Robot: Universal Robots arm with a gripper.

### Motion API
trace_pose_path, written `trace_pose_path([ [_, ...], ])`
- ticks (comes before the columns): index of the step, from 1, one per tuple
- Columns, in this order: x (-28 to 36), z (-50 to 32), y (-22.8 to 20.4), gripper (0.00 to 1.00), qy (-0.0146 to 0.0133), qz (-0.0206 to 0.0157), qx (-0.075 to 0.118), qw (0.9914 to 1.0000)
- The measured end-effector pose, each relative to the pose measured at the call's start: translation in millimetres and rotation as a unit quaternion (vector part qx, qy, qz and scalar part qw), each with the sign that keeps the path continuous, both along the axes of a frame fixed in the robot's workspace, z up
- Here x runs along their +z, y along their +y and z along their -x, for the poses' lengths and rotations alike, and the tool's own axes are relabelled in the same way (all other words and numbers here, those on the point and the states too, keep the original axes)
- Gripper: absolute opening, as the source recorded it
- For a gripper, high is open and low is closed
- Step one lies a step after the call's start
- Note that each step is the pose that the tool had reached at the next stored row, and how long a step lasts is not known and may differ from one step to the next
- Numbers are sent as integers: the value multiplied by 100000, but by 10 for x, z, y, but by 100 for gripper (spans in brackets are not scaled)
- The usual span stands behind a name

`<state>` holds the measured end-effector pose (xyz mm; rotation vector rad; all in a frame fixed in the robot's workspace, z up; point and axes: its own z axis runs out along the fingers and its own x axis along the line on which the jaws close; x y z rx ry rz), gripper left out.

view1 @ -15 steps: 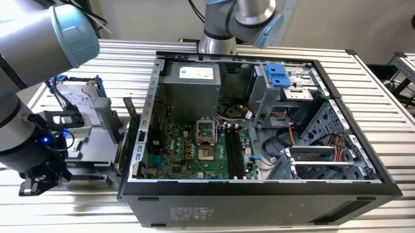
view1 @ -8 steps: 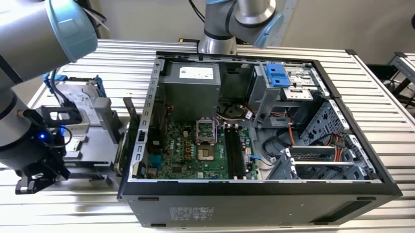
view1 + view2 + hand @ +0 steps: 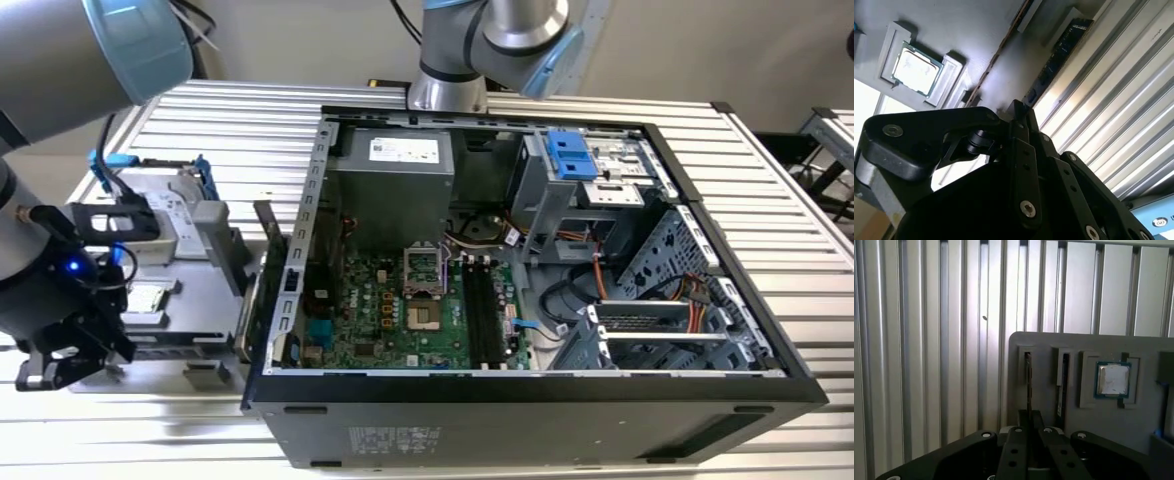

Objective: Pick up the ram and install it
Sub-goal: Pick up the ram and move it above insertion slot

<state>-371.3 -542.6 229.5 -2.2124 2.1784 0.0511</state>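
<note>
The tool (image 3: 47, 372) is seen in the exterior view hanging low over the near edge of a grey tray (image 3: 200, 300), which is set on the ribbed metal tabletop (image 3: 774, 200) beside an open computer case (image 3: 534, 395). In both wrist views the fingers (image 3: 1029, 415) are seen pressed together with no gap between them, and a thin board runs out from between the tips, so the tool (image 3: 1019, 107) is taken as clenched on the ram. The ram (image 3: 1064, 385) is found at the tray's edge, gripped by its end between the tool's tips. In the second wrist view the ram (image 3: 1064, 50) is shown as a long dark board along the tray's (image 3: 954, 25) edge, just beside the ribbed tabletop (image 3: 1114, 110). A narrow recess (image 3: 1027, 380), with a thin brownish strip in it, is to one side of the tips. A small square silver chip (image 3: 1113, 379) is seated in its own square pocket farther to the side of the ram, away from the tool. In the exterior view the chip (image 3: 147, 296) is seen near the tool, and a hard drive with a blue bracket (image 3: 167, 210) is placed beyond it. Inside the case, well apart from the tool, the green motherboard (image 3: 387, 310) and its dark memory slots (image 3: 483, 310) are exposed.
</note>
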Motion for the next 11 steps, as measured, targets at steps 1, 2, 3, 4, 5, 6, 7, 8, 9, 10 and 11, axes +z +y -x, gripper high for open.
trace_pose_path([
  [1, 18, 0, 0, 0, 2, 2, -72, 100000],
  [2, 35, 0, 0, 0, 1, 3, -204, 100000],
  [3, 52, 0, 0, 0, 2, 3, -416, 99999],
  [4, 69, 0, 0, 0, 1, 2, -705, 99998],
  [5, 87, 0, 0, 0, -3, -2, -1048, 99995],
  [6, 103, 0, 0, 0, 3, 4, -1400, 99990],
  [7, 118, -1, 0, 0, 1, 1, -1756, 99985],
  [8, 134, -1, 0, 0, -3, -2, -2112, 99978],
  [9, 152, 0, 0, 0, 3, 2, -2436, 99970],
  [10, 172, 0, 0, 0, 4, 5, -2765, 99962],
  [11, 192, 0, 0, 0, 1, 1, -3062, 99953],
])
